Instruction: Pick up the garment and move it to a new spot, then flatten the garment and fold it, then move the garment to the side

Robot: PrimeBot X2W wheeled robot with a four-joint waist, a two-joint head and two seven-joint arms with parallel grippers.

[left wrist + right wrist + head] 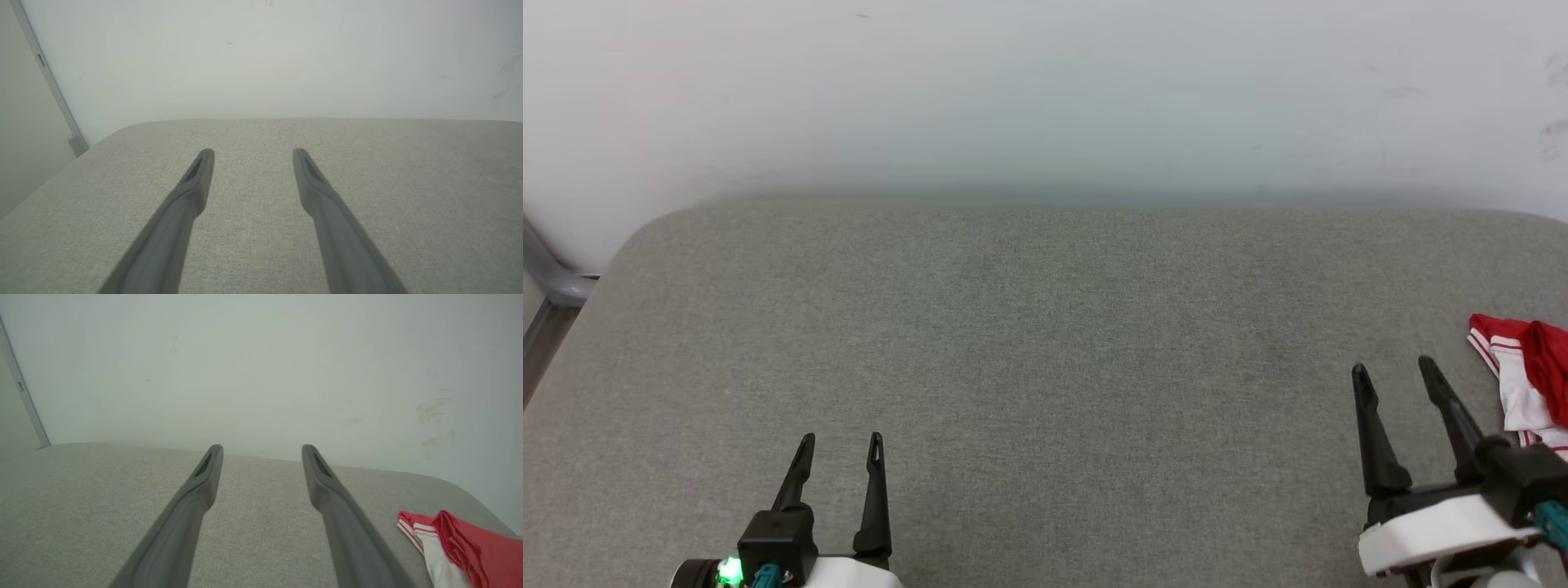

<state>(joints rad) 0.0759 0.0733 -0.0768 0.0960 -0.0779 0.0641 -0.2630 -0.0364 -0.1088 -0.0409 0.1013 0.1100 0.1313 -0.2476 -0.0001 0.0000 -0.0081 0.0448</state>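
Observation:
The garment (pixel 1529 380), red with a white sleeve and red-white striped trim, lies bunched at the right edge of the grey padded surface (pixel 1045 367), partly cut off by the frame. In the right wrist view the garment (pixel 461 547) sits at the lower right, beside the fingers. My right gripper (pixel 1396 369) hovers just left of it, open and empty; its jaws also stand apart in its own wrist view (pixel 261 451). My left gripper (pixel 841 441) is at the lower left, open and empty, far from the garment, also wide in its wrist view (pixel 253 154).
A pale wall (pixel 1045 90) rises directly behind the surface's far edge. A grey metal frame piece (pixel 551 286) stands past the rounded left corner. The surface's rounded far-right corner (pixel 470 490) lies just beyond the garment.

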